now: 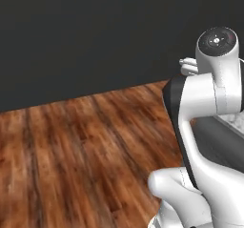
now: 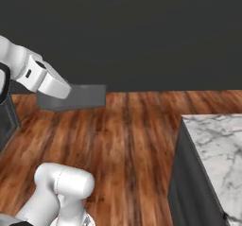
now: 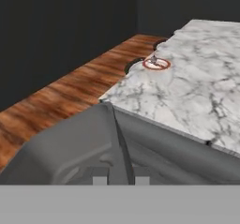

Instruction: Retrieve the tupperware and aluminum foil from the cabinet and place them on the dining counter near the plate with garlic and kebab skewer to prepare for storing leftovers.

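**Carrying the box to the marble desk**

You are holding a grey box, likely the tupperware [image 2: 75,97], out over the wood floor [image 1: 71,150]. The end effector [image 3: 120,178] is pinching its thin wall between the fingertips. To the right, the marble desk [image 3: 197,92] is waiting, with the plate [image 3: 156,64] far along it. Next, I think you need to bring the box close to that plate.

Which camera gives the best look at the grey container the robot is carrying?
The right base view: the grey tupperware shows whole from the side, hanging over the wooden floor. In the hand view, the tupperware sits cropped and very close. The left base view adds nothing clear.
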